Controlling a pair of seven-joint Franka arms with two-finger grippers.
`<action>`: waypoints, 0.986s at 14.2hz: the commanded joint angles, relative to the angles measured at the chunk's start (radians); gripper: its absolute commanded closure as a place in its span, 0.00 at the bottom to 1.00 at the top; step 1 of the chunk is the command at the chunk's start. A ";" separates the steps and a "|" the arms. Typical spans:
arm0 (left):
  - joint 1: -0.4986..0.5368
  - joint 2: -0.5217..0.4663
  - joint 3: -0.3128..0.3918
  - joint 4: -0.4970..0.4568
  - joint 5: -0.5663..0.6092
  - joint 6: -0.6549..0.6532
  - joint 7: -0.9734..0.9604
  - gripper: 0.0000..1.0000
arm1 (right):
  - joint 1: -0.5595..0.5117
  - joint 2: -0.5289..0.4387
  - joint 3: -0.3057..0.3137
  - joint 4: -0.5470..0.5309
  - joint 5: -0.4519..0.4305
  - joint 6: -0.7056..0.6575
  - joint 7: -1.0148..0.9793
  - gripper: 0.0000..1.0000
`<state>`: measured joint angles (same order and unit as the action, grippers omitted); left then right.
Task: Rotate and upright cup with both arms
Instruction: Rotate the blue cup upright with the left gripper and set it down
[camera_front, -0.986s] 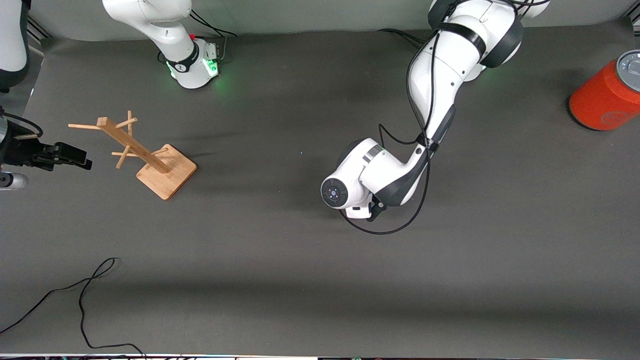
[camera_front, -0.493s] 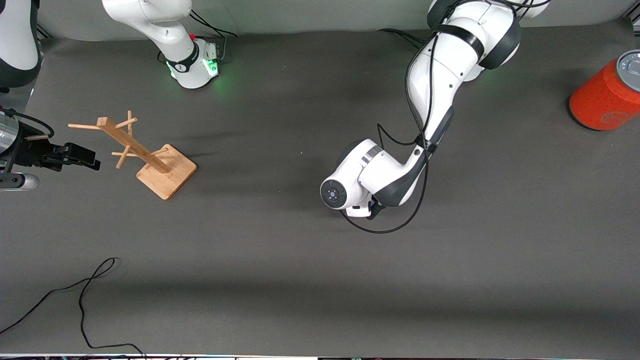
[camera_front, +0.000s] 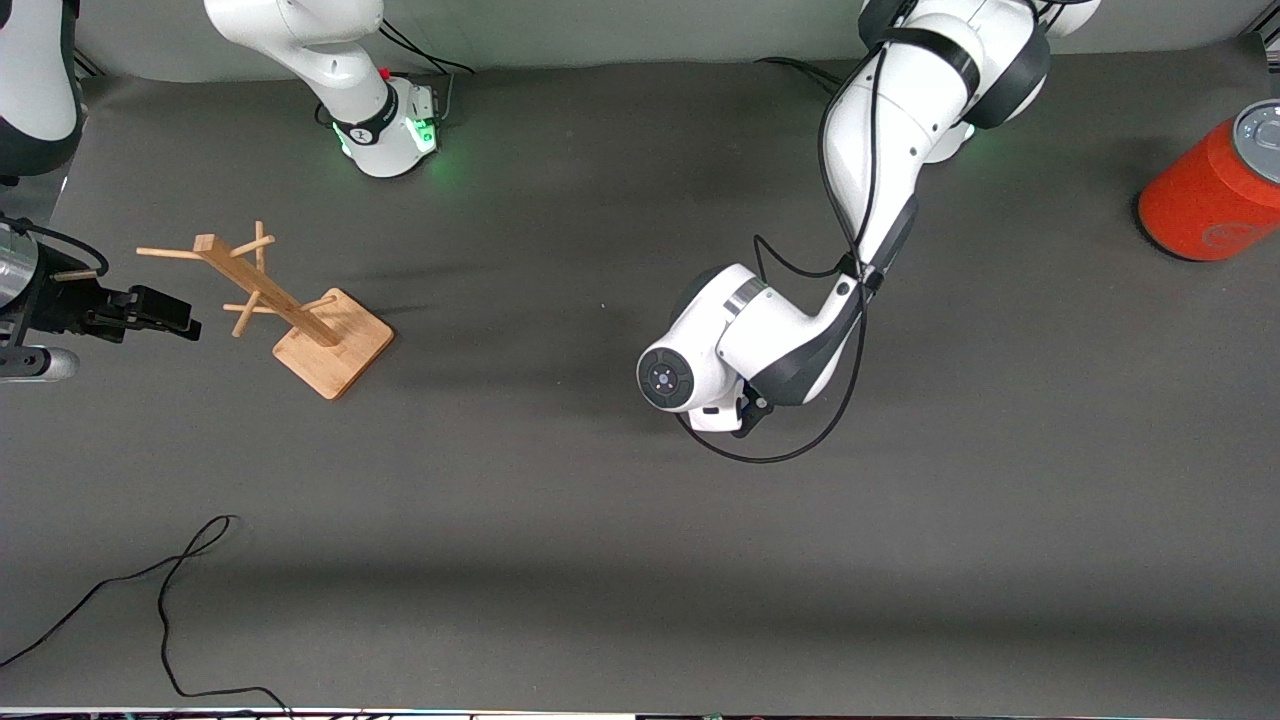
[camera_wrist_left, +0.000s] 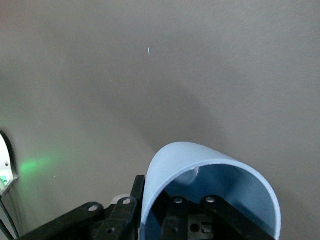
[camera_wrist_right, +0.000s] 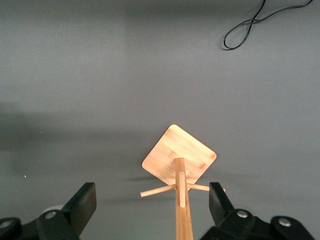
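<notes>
Front view: left arm (camera_front: 870, 150) bent down over mid-table, well apart from rack (camera_front: 290, 310), toward left arm's end; gripper and cup hidden under wrist. Right gripper (camera_front: 150, 312) held just beside rack, at right arm's end. Can (camera_front: 1215, 190) seen at left arm's end.

Left wrist view: cup (camera_wrist_left: 210, 195) clamped on its wall by left gripper (camera_wrist_left: 170, 220), one finger inside, one outside; mouth toward camera.

Right wrist view: right gripper (camera_wrist_right: 152, 202) spread wide, nothing held, rack (camera_wrist_right: 180, 165) seen between fingers.
</notes>
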<state>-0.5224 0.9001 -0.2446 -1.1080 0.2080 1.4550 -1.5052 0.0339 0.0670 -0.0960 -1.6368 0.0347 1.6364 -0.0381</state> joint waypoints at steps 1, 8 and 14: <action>0.013 -0.110 0.004 -0.006 -0.024 -0.031 0.081 1.00 | 0.006 0.000 -0.004 -0.005 0.005 0.008 0.023 0.00; 0.110 -0.680 0.011 -0.714 -0.145 0.470 0.397 1.00 | 0.006 -0.001 -0.004 -0.005 0.005 0.008 0.027 0.00; 0.059 -0.606 0.010 -1.021 -0.139 0.988 0.398 1.00 | 0.008 -0.009 0.001 0.005 -0.021 0.008 0.067 0.00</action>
<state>-0.4363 0.2549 -0.2432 -2.0900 0.0814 2.3677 -1.1257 0.0342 0.0704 -0.0954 -1.6353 0.0322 1.6376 0.0011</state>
